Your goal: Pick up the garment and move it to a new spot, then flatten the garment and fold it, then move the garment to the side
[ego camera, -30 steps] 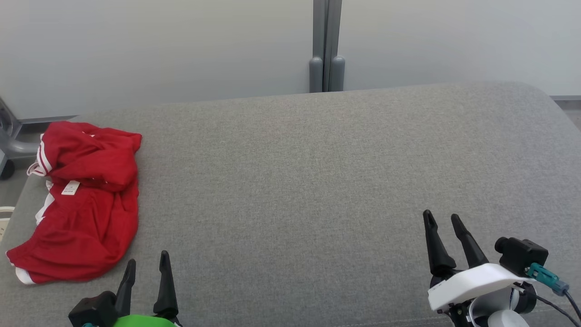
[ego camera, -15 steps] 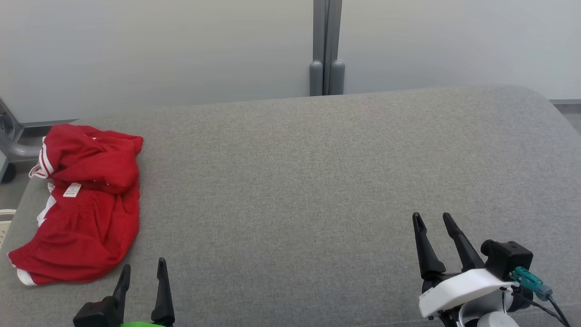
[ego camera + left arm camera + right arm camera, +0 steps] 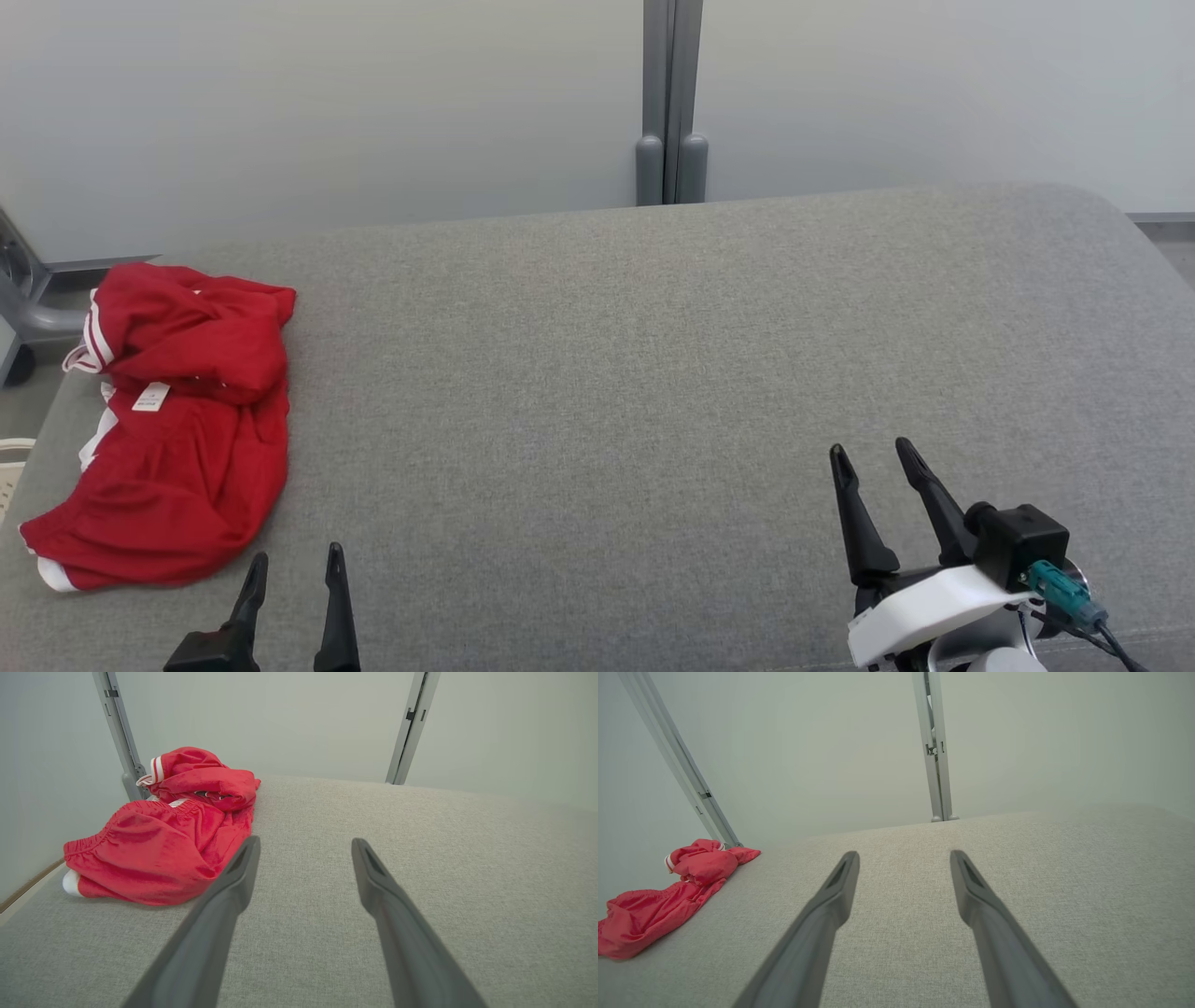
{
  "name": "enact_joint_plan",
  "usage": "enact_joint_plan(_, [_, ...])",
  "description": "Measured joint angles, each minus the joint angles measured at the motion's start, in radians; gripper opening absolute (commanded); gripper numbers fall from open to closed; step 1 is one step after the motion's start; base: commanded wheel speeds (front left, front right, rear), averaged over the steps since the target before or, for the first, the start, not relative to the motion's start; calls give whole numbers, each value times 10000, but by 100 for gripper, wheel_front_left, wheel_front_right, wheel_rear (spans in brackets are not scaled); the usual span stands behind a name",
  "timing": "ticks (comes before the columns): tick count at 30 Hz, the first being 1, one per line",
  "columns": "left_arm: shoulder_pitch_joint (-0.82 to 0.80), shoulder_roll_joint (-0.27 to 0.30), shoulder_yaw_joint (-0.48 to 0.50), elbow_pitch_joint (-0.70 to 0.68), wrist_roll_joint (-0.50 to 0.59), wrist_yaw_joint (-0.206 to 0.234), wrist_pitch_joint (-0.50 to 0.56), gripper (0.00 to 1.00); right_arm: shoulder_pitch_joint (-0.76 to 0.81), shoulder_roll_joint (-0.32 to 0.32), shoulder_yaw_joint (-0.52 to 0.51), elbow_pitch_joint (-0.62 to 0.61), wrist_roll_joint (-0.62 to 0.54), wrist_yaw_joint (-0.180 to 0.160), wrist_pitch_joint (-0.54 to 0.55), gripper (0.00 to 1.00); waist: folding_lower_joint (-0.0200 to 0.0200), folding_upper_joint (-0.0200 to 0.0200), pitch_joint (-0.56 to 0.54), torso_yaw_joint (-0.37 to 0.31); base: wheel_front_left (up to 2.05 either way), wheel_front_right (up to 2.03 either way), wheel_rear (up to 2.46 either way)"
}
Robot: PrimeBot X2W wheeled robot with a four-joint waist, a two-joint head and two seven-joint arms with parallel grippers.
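Note:
A crumpled red garment with white trim and a small white tag lies bunched at the left end of the grey padded surface. In the left wrist view the garment is ahead and to the left; in the right wrist view the garment is far off to the left. My left gripper hovers low near the front edge, just right of the garment's near corner, open and empty. My right gripper stands open and empty at the front right, far from the garment.
A grey vertical post rises behind the surface's far edge against a pale wall. A grey metal stand sits beyond the left end. The surface's right far corner is rounded. Bare cushion stretches between the two grippers.
The whole picture has shifted slightly downward, so the camera moved. Both grippers sit lower in the picture, and the right one has drifted a little left. The garment lies as before.

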Motion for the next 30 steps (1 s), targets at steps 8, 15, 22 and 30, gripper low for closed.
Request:
enact_joint_plan(8, [252,-13,13,-222,301,71,13,100,71,-12,104,-19,-514,0,-222,100,0,0,-108,5,0,0,0])
enact_joint_plan(15, [462,-4,6,-330,571,107,13,100,95,-19,194,42,-892,0,-397,100,0,0,-206,17,0,0,0])
enact_joint_plan(22, [506,40,-25,-345,566,123,17,100,97,-21,163,150,-895,2,-397,100,0,0,-193,19,0,0,0])
enact_joint_plan(30, [506,94,-63,-349,493,153,46,100,96,-21,138,199,-895,2,-397,100,0,0,-164,1,0,0,0])
